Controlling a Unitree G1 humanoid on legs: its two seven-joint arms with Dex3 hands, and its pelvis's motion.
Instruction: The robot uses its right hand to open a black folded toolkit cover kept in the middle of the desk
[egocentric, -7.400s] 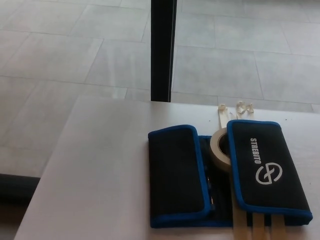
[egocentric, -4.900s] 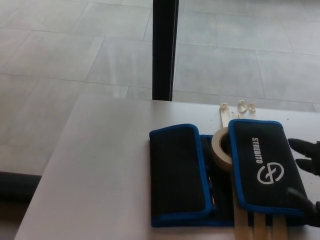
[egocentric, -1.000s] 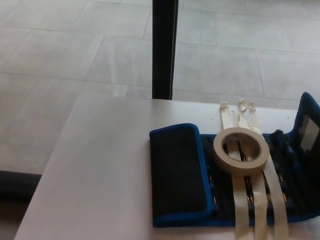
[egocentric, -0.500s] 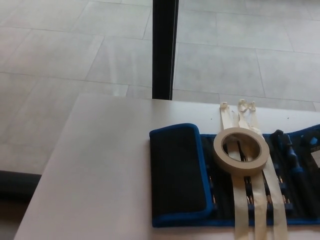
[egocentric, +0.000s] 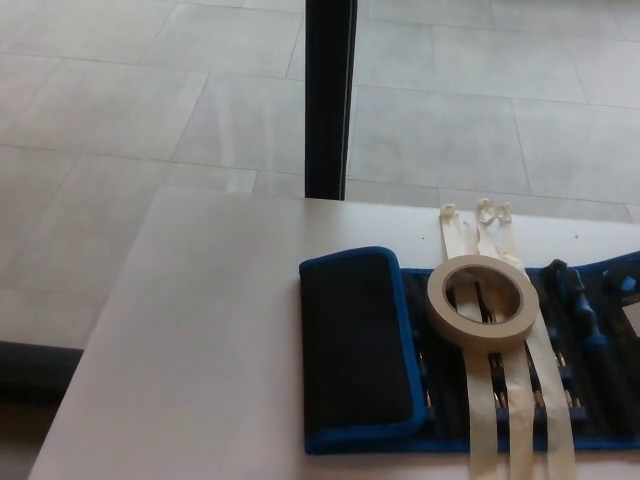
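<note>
- Pale grey desk (egocentric: 200, 330) stood before us on tiled floor.
- We saw the black, blue-edged fabric toolkit cover (egocentric: 360, 345) mid-desk: right flap flat open, left flap folded.
- We saw neither hand.

A roll of masking tape (egocentric: 482, 300) lay flat over three pale tape strips (egocentric: 505, 400) on the white table (egocentric: 200, 330). Beyond stood a black post (egocentric: 328, 95) on the grey tiled floor (egocentric: 120, 90).
</note>
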